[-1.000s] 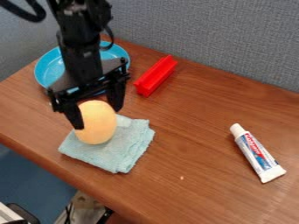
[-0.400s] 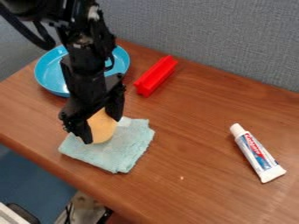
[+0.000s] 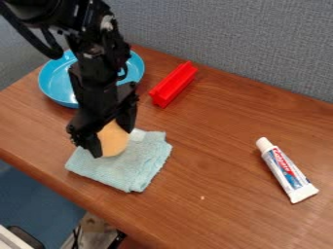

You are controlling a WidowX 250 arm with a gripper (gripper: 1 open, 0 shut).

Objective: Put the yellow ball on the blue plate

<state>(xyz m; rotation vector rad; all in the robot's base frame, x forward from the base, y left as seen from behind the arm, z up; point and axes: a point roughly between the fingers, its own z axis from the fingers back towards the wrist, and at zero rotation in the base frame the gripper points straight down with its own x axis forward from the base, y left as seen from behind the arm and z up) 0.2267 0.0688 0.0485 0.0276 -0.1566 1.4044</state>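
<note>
Presently, the scene was recorded as follows.
Claw: the gripper (image 3: 107, 136) was pointed straight down with its jaws spread wide, one finger on each side of the ball (image 3: 116, 142); no squeeze on it could be made out.
Ball: one, yellow-orange, was seen resting on the cloth (image 3: 135, 163), partly hidden by the black fingers.
Plate: one, blue (image 3: 55, 78), was set at the back left of the table (image 3: 221, 136), behind the arm, near the left edge and well apart from the ball.
Cloth: one, pale teal, was laid close to the front edge of the table.
Block: one, red (image 3: 172, 84), was placed just right of the plate, at a slant, near the back edge.
Tube: one, toothpaste (image 3: 285, 167), was left far right, close to the right edge.
Open room: bare wood was seen between cloth and tube, and in a narrow strip between cloth and plate.
Edges: the front edge was seen running diagonally below the cloth; the back edge was met by a grey wall.
</note>
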